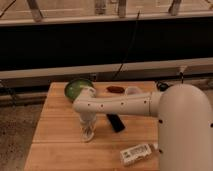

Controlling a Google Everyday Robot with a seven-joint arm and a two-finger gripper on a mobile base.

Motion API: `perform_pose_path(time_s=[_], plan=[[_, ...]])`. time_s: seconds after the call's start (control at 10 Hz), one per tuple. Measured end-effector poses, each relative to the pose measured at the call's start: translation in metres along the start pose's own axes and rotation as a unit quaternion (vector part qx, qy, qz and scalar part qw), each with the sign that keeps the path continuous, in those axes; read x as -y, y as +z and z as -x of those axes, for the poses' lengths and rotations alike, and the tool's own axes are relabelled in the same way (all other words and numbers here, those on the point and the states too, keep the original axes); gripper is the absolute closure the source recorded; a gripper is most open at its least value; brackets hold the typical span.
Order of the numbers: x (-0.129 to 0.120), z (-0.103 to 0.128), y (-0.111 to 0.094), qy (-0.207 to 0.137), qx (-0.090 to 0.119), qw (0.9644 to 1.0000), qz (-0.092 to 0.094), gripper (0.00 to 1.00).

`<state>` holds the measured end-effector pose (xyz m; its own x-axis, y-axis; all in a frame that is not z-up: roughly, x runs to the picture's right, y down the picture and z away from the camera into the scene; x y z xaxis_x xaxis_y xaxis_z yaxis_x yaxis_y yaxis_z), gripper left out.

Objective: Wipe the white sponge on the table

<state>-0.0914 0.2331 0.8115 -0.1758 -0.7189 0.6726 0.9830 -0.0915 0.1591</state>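
Observation:
The table (55,125) is a light bamboo-coloured wooden top made of wide planks. My white arm reaches leftward across it from the right. My gripper (88,129) points straight down over the left-middle of the table. The white sponge (88,136) shows as a small off-white pad right under the gripper tip, on the table surface, mostly covered by the gripper. I cannot tell whether the gripper holds it or only presses on it.
A black phone (115,122) lies just right of the gripper. A white labelled bottle (136,153) lies at the front right. A green bowl (76,89), a red-brown object (115,89) and a small white cup (132,91) stand along the far edge.

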Motion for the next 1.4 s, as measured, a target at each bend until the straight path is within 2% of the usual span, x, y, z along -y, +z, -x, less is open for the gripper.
perform_pose_path(time_s=[0.5, 0.8, 1.0, 1.2, 1.4], plan=[[-0.021, 0.006, -0.003, 0.021, 0.003, 0.9997, -0.009, 1.0], [-0.049, 0.006, -0.007, 0.031, 0.003, 0.9995, -0.01, 1.0], [-0.046, 0.005, -0.009, 0.031, 0.003, 0.9994, -0.011, 1.0], [-0.027, -0.002, -0.009, 0.023, 0.002, 0.9997, -0.011, 1.0], [-0.029, -0.006, -0.01, 0.017, 0.004, 0.9998, -0.006, 1.0]])
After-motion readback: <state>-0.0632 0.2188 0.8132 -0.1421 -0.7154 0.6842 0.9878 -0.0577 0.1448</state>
